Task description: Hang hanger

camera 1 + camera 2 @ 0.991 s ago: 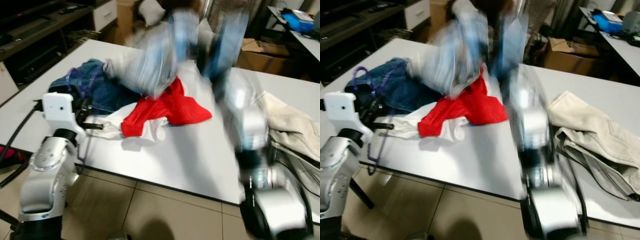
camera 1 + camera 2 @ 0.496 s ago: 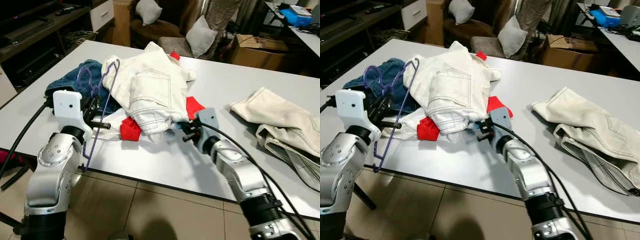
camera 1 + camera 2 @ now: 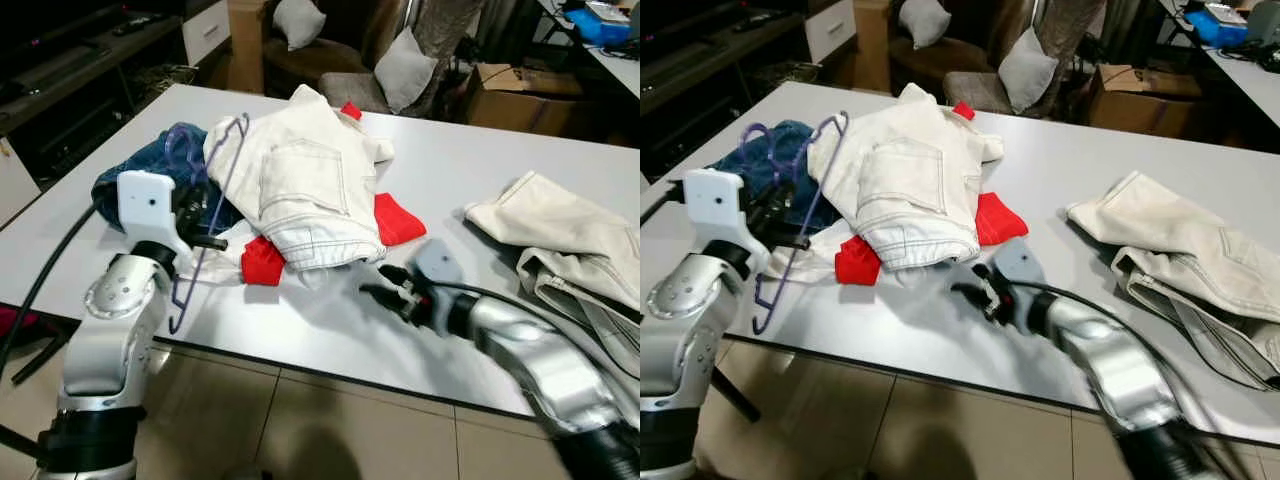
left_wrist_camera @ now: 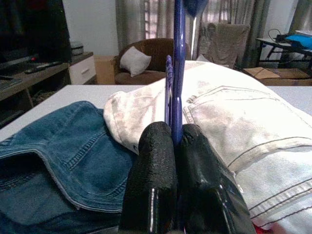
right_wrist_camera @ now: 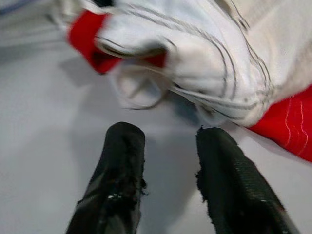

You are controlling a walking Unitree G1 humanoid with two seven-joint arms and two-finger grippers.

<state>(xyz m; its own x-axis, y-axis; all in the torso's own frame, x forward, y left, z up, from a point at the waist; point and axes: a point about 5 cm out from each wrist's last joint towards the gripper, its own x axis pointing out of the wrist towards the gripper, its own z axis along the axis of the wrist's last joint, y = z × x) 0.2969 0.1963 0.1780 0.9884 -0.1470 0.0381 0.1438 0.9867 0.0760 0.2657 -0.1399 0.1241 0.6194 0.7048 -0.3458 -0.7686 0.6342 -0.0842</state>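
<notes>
On white table (image 3: pixel 480 170): clothes pile, left gripper (image 4: pixel 170 146) clamping purple hanger (image 3: pixel 205 215).

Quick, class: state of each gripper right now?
Left gripper: shut on the purple hanger.
Right gripper: open, holding nothing, over the table by the white trousers.

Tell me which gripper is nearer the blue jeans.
Left. The left gripper is shut on the purple hanger right beside the blue jeans. The right gripper is open over the bare table, beyond the white trousers from them.
</notes>
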